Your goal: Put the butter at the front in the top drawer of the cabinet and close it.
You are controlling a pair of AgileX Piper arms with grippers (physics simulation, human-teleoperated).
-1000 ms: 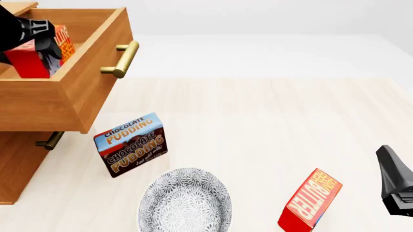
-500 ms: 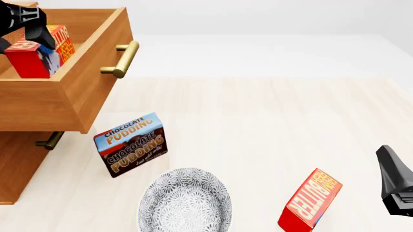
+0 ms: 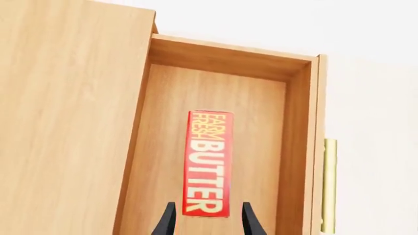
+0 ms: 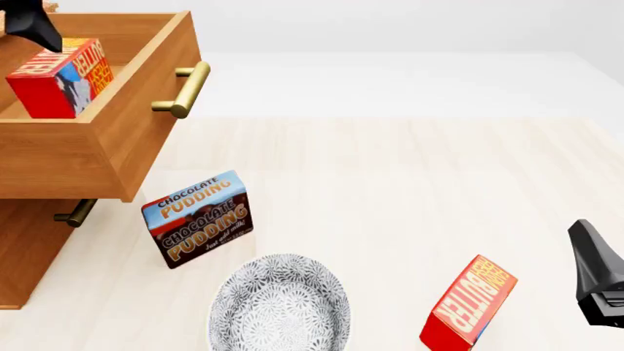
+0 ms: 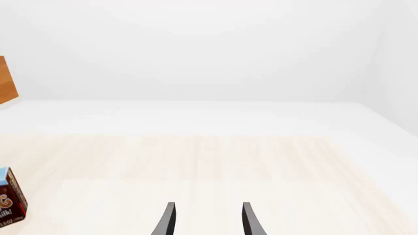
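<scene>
One butter carton (image 4: 58,77) rests inside the open top drawer (image 4: 146,102) of the cabinet (image 4: 29,248). In the left wrist view the same carton (image 3: 207,164) lies on the drawer floor (image 3: 255,147). My left gripper (image 3: 207,221) hangs open above it, apart from it, and shows at the upper left corner in the front view (image 4: 29,20). A second, identical butter carton (image 4: 468,303) stands tilted on the table at the front right. My right gripper (image 5: 207,221) is open and holds nothing; one of its fingers (image 4: 588,252) shows just right of that carton.
A Chocolate Pudding box (image 4: 198,218) leans on the table below the drawer's brass handle (image 4: 183,89). A patterned grey bowl (image 4: 280,303) sits at the front centre. The lower drawer's handle (image 4: 75,213) pokes out under the open drawer.
My left gripper has let go of the butter carton and risen out of the drawer. The carton stays in the drawer. The right arm has not moved.
</scene>
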